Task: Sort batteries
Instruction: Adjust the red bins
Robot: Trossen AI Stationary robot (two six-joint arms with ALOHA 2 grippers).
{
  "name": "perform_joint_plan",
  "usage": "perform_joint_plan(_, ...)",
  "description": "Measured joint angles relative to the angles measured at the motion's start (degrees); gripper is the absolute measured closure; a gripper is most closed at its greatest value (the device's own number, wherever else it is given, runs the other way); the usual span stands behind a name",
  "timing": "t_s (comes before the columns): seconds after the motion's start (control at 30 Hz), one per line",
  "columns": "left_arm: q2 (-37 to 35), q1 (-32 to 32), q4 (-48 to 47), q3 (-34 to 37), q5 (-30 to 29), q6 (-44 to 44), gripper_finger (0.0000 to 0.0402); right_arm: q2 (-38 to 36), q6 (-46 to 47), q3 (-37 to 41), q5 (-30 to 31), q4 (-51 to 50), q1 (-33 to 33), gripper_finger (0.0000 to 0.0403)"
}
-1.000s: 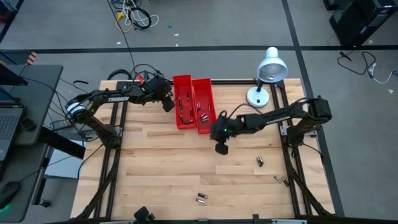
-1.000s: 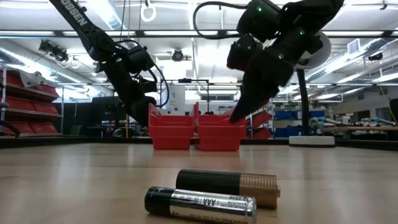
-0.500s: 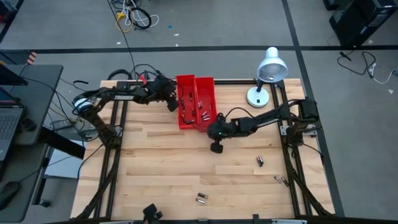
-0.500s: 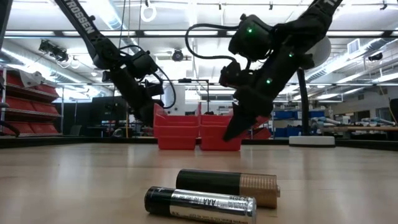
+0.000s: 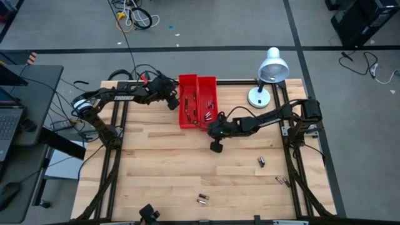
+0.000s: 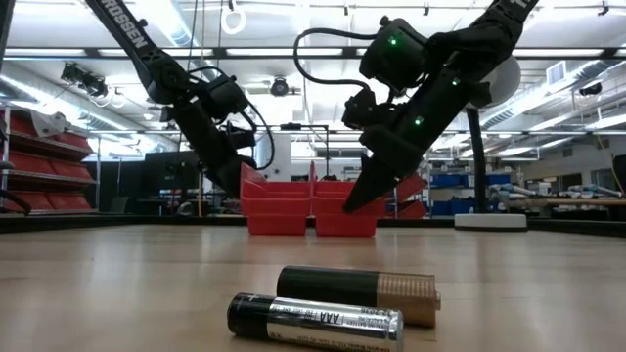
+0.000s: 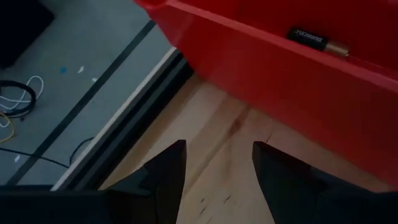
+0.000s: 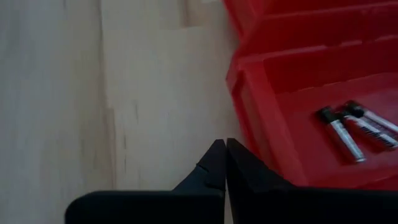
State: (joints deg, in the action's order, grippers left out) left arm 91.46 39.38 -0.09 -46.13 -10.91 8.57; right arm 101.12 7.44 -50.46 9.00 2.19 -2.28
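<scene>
— Where were the batteries?

— Several lay inside the two red bins (image 5: 197, 103); the right wrist view showed a few silvery ones (image 8: 351, 129) in a bin just beyond the right gripper's tips, and the left wrist view showed one dark battery with a copper end (image 7: 318, 41) in the bin ahead of the left gripper. Others were loose on the table (image 5: 162, 169): a pair (image 6: 333, 305) at the near edge, well apart from both grippers, and two more spots (image 5: 261, 162) out past the right gripper toward the table's right side.

— And the grippers?

— The right gripper (image 5: 214, 133) hung at the near wall of the right bin, its fingers pressed together on nothing. The left gripper (image 5: 170, 100) sat just beside the left bin's outer wall, fingers (image 7: 168, 171) apart and empty.
</scene>
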Motion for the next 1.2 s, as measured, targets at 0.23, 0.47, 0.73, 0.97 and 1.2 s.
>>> perform_joint_plan(0.23, -5.5, 0.0, -1.4, 0.0, 0.1, -0.1, 0.0200, 0.0, -1.0, 0.0, 1.5, 0.8, -2.4, 0.0402)
perform_joint_plan(0.47, -10.0, -1.0, -3.6, 0.0, 0.2, -0.6, 0.0200, 0.0, -1.1, 0.0, 1.6, 2.9, -3.5, 0.0403)
perform_joint_plan(0.73, -15.6, -4.7, -4.0, 0.0, 0.3, -1.0, 0.0200, 0.0, -2.1, 0.0, 1.6, 3.5, -3.5, 0.0401)
perform_joint_plan(0.97, -21.4, -11.3, -5.1, 0.0, 0.3, -0.9, 0.0200, -0.9, -4.7, 0.0, 7.5, 3.3, -1.8, 0.0385)
perform_joint_plan(1.2, -22.3, -22.3, -7.2, 0.1, 0.5, -1.0, 0.0210, -7.3, -2.1, 0.0, 10.2, -1.1, 0.3, 0.0365)
